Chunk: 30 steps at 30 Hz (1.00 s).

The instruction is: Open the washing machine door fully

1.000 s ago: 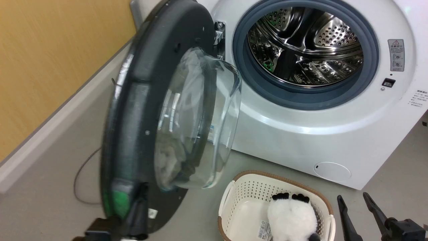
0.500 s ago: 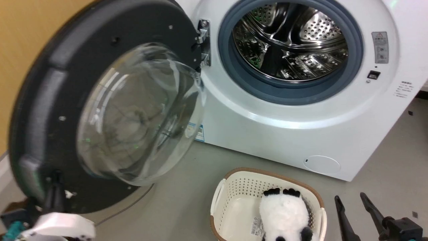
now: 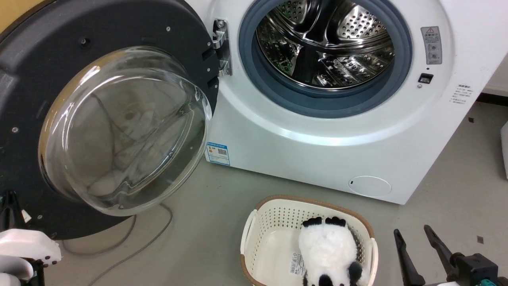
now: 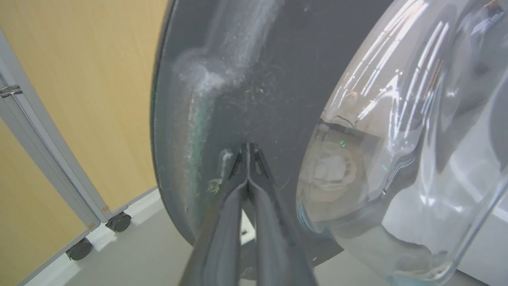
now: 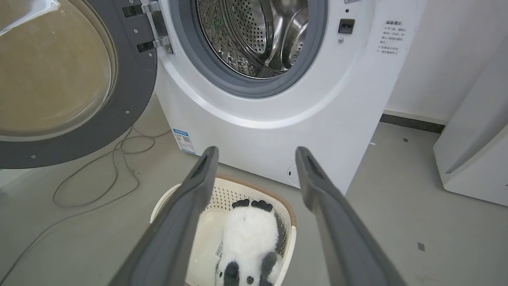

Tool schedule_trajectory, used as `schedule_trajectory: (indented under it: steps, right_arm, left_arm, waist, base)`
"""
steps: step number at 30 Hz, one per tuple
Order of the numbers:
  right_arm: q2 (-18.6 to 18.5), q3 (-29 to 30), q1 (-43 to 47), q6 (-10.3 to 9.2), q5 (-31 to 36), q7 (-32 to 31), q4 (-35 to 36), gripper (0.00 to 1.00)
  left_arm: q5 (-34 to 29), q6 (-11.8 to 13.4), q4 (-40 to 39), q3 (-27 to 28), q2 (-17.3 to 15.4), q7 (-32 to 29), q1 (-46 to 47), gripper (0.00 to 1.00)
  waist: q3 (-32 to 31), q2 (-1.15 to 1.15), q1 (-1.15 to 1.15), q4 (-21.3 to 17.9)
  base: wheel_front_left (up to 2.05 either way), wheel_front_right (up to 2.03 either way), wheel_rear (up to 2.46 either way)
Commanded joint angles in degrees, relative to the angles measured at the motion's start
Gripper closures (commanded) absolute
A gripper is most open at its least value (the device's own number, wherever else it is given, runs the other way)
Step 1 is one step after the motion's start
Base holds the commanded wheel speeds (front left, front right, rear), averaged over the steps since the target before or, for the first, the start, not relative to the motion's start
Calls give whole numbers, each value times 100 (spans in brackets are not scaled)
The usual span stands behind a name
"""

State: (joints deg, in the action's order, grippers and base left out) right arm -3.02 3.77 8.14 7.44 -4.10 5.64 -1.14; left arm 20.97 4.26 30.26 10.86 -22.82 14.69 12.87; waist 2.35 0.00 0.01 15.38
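Swung wider, the washing machine door [image 3: 123, 131] stands left of the washing machine [image 3: 317, 139], at its hinge edge: likely heavy, stiff; push the black rim, not glass. Pinched shut, the left gripper [image 4: 248, 153] meets it; the right gripper [image 5: 256, 159] gapes, empty.

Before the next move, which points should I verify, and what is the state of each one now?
1. Washing machine door swung wide, inner side facing out: ok.
2. Door opened to its limit: cannot tell.
3. Left gripper shut, tips at the door's dark face: ok.
4. Right gripper open, holding nothing: ok.
5. Basket clear of the door: ok.
6. Cable lying under the door: not ok, may snag.
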Motion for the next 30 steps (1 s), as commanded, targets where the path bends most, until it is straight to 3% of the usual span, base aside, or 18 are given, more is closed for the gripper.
schedule_trajectory:
  steps: [1,9,17,19,20,25,30]
  right_arm:
    - [14,-6,-69,5,-13,-4,24,0]
    - [14,-50,17,5,-73,25,-54,0]
    - [14,-114,33,5,-101,110,-83,0]
    - [14,-108,31,5,-89,130,-81,0]
    - [14,-95,32,5,-81,137,-77,0]
    - [14,-92,-2,5,-80,262,-8,0]
    - [14,-117,-35,5,-14,239,121,0]
  left_arm:
    - [-60,-35,42,97,11,29,45,100]
    - [-282,-171,-376,534,428,30,-415,100]
    - [-572,-253,-1673,590,1487,30,-1634,100]
    - [-733,-318,-1967,457,1603,30,-1882,41]
    - [-799,-347,-2093,371,1660,30,-1985,0]
    - [-1320,-418,-2530,-304,1798,29,-2348,0]
    - [-1461,-439,-2691,-749,1867,4,-2282,0]
  waist:
    - [-18,0,-1,-16]
    - [-137,0,-1,-111]
    - [-261,0,-1,-203]
    - [-285,0,-1,-222]
    - [-294,0,-1,-223]
    - [-348,0,-1,-343]
    - [-359,0,-1,-569]
  base:
    - [0,0,0]
    - [0,0,0]
    - [0,0,0]
    - [0,0,0]
    - [0,0,0]
    - [0,0,0]
    - [0,0,0]
